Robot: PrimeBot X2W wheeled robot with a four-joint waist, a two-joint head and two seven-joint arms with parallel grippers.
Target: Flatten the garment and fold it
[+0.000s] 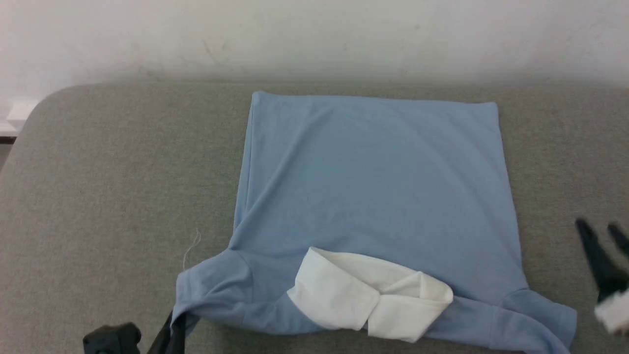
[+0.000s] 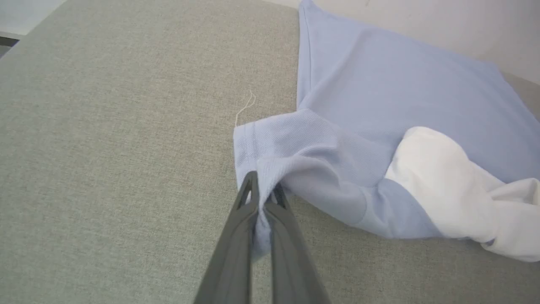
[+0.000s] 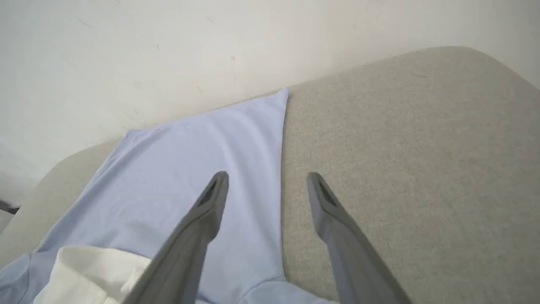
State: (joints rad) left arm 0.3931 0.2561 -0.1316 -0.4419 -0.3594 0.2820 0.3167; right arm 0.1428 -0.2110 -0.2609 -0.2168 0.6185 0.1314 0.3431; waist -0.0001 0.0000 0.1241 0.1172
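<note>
Grey pad (image 1: 98, 172): I see a wide cloth-covered surface w/ rounded corners, running back to a pale wall (image 1: 314, 34).
Garment (image 1: 373, 172): lies mid-pad, hem at the far side by the wall, sleeves on the near side toward me. Its near-L corner is at the L gripper; its R edge is under/near the R gripper.
Garment look: light blue, mostly flat, roughly square body. A long diagonal crease runs up from the L armpit. The L side edge is a bit rolled.
White section (image 1: 368, 300): folded and bunched on top of the blue at the near middle, w/ two overlapping flaps.
L sleeve (image 1: 211, 285): blue, rumpled, w/ its corner drawn toward the gripper.
R sleeve (image 1: 540, 314): blue, lies flat on the pad at the near-R corner.
R gripper (image 3: 266, 179): fingers well apart, nothing between them. In the wrist view one finger is over the blue cloth and the other over bare pad, straddling the garment's R edge. Head view shows it blurred, off to the R of the body. It isn't touching the cloth.
L gripper (image 2: 262, 190): fingers together, clamped on a fold of blue cloth at the L sleeve hem.
Thread (image 1: 191, 250): thin white strand on the pad just beside the L sleeve.
</note>
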